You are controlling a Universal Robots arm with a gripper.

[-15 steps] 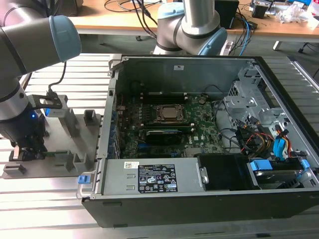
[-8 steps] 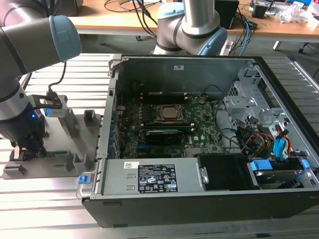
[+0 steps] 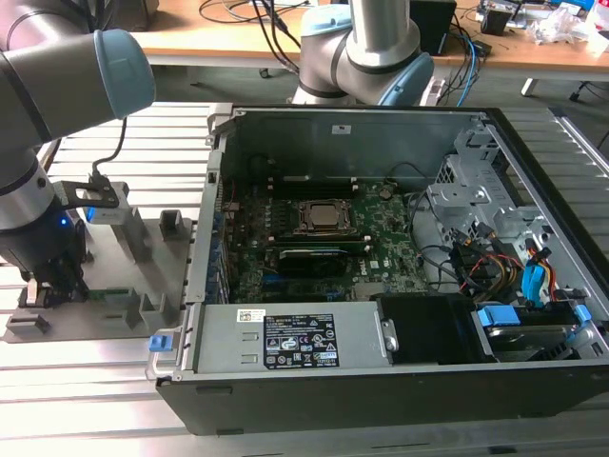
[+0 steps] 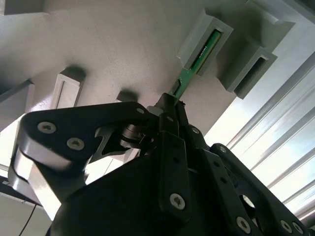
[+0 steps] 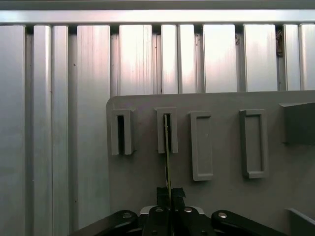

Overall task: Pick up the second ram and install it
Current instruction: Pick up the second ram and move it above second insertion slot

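Arm is seen at the exterior view's left, with the gripper (image 3: 52,284) lowered onto the grey holder tray (image 3: 143,243). The tray is laid on the slatted aluminium tabletop (image 3: 95,405), just beside the open computer case (image 3: 314,386) at the exterior view's right.

In both wrist views the jaws are seen clenched on the second ram (image 4: 205,46), grasped along its thin edge at the gripper (image 4: 170,105) tip. The green stick is held edge-on between the two black fingers (image 4: 172,147). The end of the stick away from the gripper is seated in one of the raised slot blocks of the tray (image 4: 113,44); the stick is not lifted clear of it.

In the first wrist view the ram (image 5: 167,142) is seen as a narrow line running from the gripper (image 5: 169,194) into the second slot block from the tray's (image 5: 142,182) rounded corner. The slot block nearest that corner is seen empty. The tabletop (image 5: 98,64) slats are seen beyond the tray edge.

Inside the case, the motherboard (image 3: 385,252) is exposed, with the CPU socket (image 3: 324,217) near its middle.
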